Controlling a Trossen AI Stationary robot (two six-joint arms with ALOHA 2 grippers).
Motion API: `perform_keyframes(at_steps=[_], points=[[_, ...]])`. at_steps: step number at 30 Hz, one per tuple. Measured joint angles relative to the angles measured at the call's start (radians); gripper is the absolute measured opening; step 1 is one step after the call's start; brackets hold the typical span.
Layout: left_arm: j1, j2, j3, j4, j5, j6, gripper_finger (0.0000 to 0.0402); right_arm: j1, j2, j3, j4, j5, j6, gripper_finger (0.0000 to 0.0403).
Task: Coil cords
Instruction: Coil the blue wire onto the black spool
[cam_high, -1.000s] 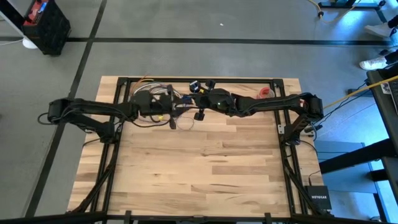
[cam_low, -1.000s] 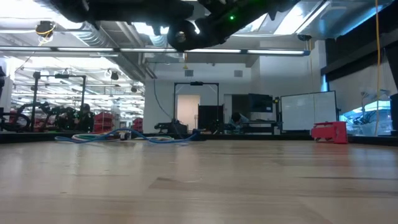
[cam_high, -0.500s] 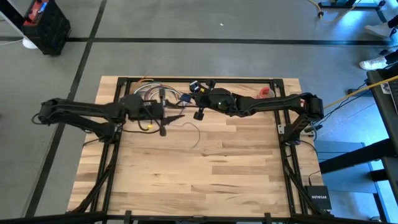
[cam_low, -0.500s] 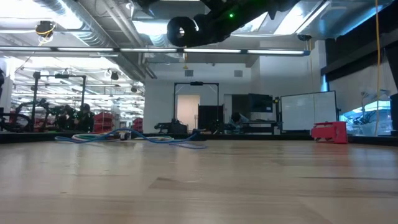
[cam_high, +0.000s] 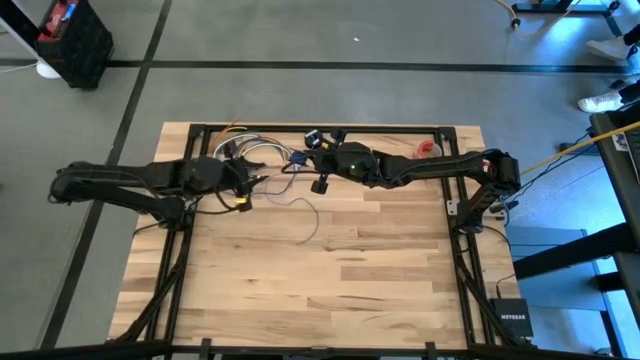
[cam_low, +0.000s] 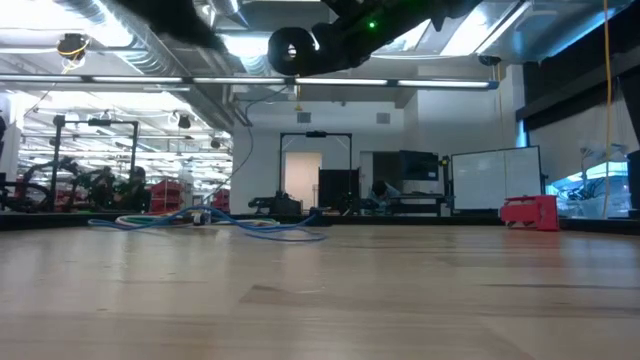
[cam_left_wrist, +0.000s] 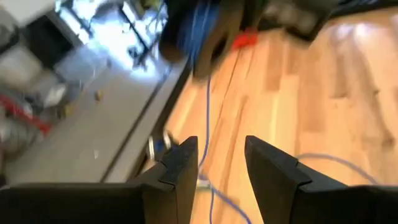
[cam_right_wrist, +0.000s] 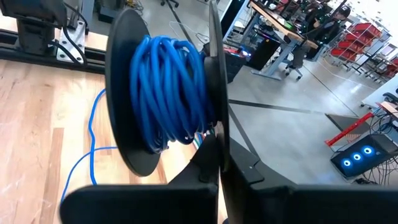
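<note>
Spool: I grasp the black spool (cam_right_wrist: 165, 102) in my right claw (cam_right_wrist: 217, 155), above the far middle of the bench (cam_high: 330, 290). The fingers of this claw are clenched on one of its flanges.

Cord: the thin blue cord (cam_right_wrist: 168, 93) is wound in many turns between the two flanges. From the spool a free length (cam_high: 300, 210) hangs down and lies in a loose curve on the bench, near the middle.

Left claw: my left claw (cam_left_wrist: 217, 165) is released, with a gap between its two fingers, and nothing is between them. It hovers over the far left part of the bench, and the cord (cam_left_wrist: 208, 124) runs on the wood just in front of it.

Progress: I judge that most of the cord is already on the spool. The loose tail on the bench is not yet wound, so this part is left.

Next: I think my left claw must take the free cord again and lead it to the spool.

Containers: there is no box or tray on the bench. The spool is the only holder, and it holds the blue cord.

Other things: a bundle of thicker cables (cam_high: 255, 150) lies at the far edge, and a small red object (cam_high: 428, 149) is at the far right.
</note>
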Motion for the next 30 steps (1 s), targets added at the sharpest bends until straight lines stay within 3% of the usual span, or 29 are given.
perform_keyframes(at_steps=[6, 11, 19, 30], points=[[0.088, 0.018, -0.214, 0.214, 0.003, -0.040, 0.0127, 0.000, 0.000, 0.000, 0.000, 0.000, -0.002, 0.0003], [0.209, 0.044, -0.321, 0.423, 0.006, 0.072, 0.0127, 0.000, 0.000, 0.000, -0.001, 0.000, -0.002, 0.0003], [0.320, 0.137, -0.341, 0.533, 0.294, 0.167, 0.0127, 0.000, 0.000, 0.001, -0.005, 0.000, -0.006, 0.0004], [0.377, 0.229, -0.342, 0.648, 0.314, 0.188, 0.0121, 0.000, 0.000, 0.001, 0.000, -0.001, -0.008, 0.0005]])
